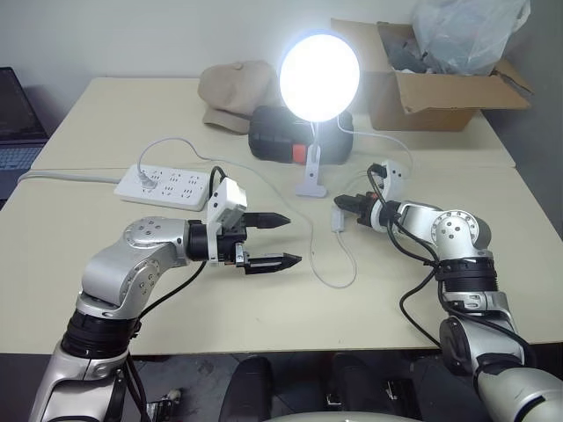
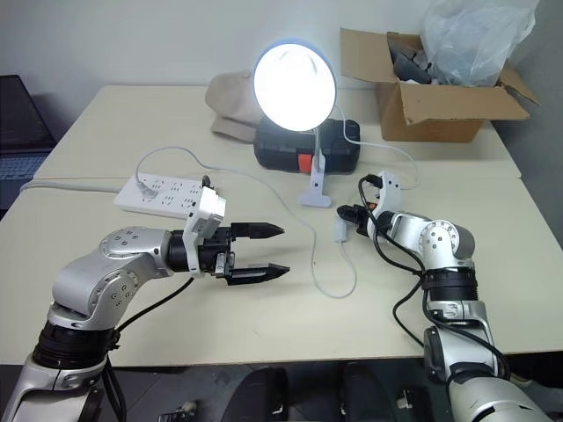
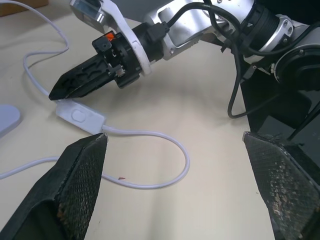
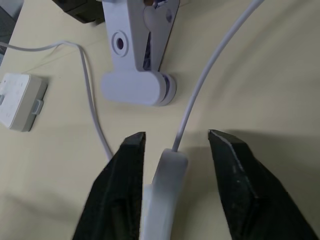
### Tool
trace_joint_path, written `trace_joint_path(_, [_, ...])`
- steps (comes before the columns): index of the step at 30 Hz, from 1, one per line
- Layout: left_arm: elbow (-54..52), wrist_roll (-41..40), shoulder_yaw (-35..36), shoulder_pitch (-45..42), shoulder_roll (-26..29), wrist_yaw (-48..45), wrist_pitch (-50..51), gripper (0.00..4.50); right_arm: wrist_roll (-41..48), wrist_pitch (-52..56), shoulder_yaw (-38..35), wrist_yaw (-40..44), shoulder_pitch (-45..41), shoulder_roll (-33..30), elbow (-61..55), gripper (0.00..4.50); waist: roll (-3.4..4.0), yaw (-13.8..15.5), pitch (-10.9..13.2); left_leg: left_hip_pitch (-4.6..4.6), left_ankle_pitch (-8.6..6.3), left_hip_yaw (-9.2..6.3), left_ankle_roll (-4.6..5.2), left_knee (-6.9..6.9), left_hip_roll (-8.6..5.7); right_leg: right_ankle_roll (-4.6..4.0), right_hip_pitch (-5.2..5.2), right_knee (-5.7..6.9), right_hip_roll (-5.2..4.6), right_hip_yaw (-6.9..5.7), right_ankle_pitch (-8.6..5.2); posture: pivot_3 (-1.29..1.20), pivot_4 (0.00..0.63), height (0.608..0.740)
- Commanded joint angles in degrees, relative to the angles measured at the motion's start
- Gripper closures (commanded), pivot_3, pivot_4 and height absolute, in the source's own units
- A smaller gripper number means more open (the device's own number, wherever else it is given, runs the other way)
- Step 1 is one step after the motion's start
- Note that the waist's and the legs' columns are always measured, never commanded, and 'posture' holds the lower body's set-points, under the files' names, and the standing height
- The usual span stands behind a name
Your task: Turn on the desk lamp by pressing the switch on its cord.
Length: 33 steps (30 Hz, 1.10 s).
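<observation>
On the pale bench (image 1: 264, 299) our left pincer (image 1: 273, 239) waits spread and empty, clear of the cord (image 1: 339, 280). The switch (image 1: 338, 220) lies mid-bench, straddled by our right pincer (image 4: 172, 145), fingers parted, not gripping. The lamp (image 1: 319, 79) behind glows, so the press looks done.

Beige tables (image 1: 264, 308) pushed together against a pale wall (image 1: 176, 35); dark floor (image 1: 413, 387) below.

The desk lamp (image 1: 319, 76) is lit, its face blown out to pure white glare with a pale halo on the wall behind. The beige table (image 1: 264, 299) is evenly bright, shadows beneath the arms soft. Wrist views are sharp, the nearest fingers slightly soft.
</observation>
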Motion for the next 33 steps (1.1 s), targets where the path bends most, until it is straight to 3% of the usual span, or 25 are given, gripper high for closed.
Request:
trace_joint_path(1, [-0.33,2.14,1.5,-1.07,-0.42,2.13,-3.14,0.0,1.47,1.67,-1.24,4.0,0.51,-2.24,-9.18,1.56,0.0,0.01,0.0,0.0,0.0,0.0,0.0,0.0,0.0,0.0,0.0,0.0,0.0,0.0,0.0,0.0,0.15,0.74])
trace_joint_path(5, [1.91,5.29,1.68,-2.16,-0.25,3.46,-6.65,0.0,1.14,2.22,0.72,10.23,3.39,-7.65,-18.44,0.6,0.0,0.22,0.0,-0.01,-0.01,-0.02,0.01,0.0,-0.01,0.0,0.0,-0.04,-0.01,-0.03,0.0,0.0,0.15,0.74])
trace_joint_path(7, [4.88,7.0,2.49,-3.57,-0.04,3.91,-8.94,0.0,-0.54,-1.43,3.54,18.58,6.51,-14.34,-26.44,0.13,0.0,0.39,0.0,-0.01,-0.01,0.0,0.01,0.0,-0.02,0.01,0.01,-0.05,-0.01,-0.02,0.0,0.0,0.15,0.74])
trace_joint_path(10, [8.82,9.29,3.1,-5.35,1.69,2.19,-12.69,0.0,-7.83,-10.66,8.78,32.11,14.13,-27.53,-35.15,0.06,0.01,0.78,0.01,-0.03,-0.02,-0.04,0.02,0.0,-0.02,0.02,-0.01,-0.09,0.01,-0.07,-0.01,0.0,0.15,0.74])
trace_joint_path(15, [15.89,14.07,4.02,-8.2,5.55,0.82,-18.76,0.0,-10.33,-20.66,5.12,46.44,22.63,-39.27,-39.83,0.06,-0.03,1.1,0.01,-0.04,-0.02,-0.06,0.03,0.01,0.06,0.27,0.03,-0.28,0.1,-0.11,-0.15,0.0,0.15,0.74])
trace_joint_path(20, [6.9,0.33,6.96,-3.59,12.2,-7.59,-1.85,0.0,-10.47,-24.68,0.31,53.34,25.48,-44.58,-39.08,0.06,-0.04,0.53,0.01,-0.01,-0.01,-0.04,0.01,0.0,0.08,0.28,0.02,-0.23,0.1,-0.09,-0.16,0.0,0.15,0.74])
trace_joint_path(27, [-0.31,-0.53,9.43,3.02,15.32,-5.53,0.95,0.0,-11.14,-29.55,-3.77,59.44,27.12,-46.77,-35.5,0.06,-0.04,0.92,0.01,0.03,0.0,-0.08,-0.01,0.04,0.03,0.29,0.1,-0.2,0.02,-0.13,-0.16,0.0,0.15,0.74])
trace_joint_path(33, [-0.72,-2.15,10.68,3.08,15.48,-5.07,2.86,0.0,-12.84,-30.91,-2.59,60.13,25.55,-46.23,-33.8,0.06,-0.04,1.12,0.01,0.03,0.0,-0.08,-0.01,0.03,0.04,0.29,0.09,-0.19,0.03,-0.13,-0.16,0.0,0.15,0.74])
